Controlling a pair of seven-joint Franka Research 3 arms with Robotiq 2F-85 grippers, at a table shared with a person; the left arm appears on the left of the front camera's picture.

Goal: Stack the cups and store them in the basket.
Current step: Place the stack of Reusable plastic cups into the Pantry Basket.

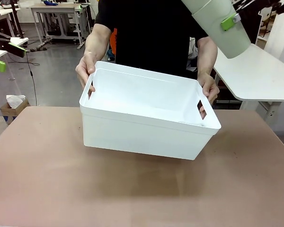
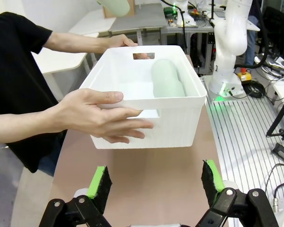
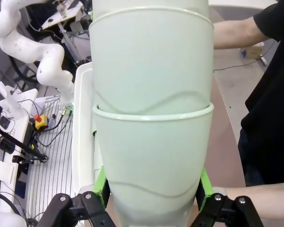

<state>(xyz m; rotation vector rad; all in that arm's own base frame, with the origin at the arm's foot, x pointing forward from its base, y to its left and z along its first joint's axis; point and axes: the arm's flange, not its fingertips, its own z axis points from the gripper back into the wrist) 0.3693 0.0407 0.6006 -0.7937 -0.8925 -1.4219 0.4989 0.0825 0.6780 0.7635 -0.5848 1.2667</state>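
Holding the basket (image 1: 146, 118) tilted above the brown worktop (image 1: 132, 194), a person grips its two slotted short sides while the right hand (image 3: 151, 194) carries nested cups (image 3: 151, 94).

Seen from the front, the person's left hand (image 1: 87, 68) and person's right hand (image 1: 208, 87) clasp the basket's rim, its underside lifted clear of the worktop and casting a shadow there. The right hand's green pads are closed on the stack of cups, which hangs at the upper right, above and beyond the basket. From the left wrist, one cup (image 2: 166, 79) lies on its side inside the basket. The left hand (image 2: 156, 182) is open, its fingers spread wide and holding nothing, near the basket's side.
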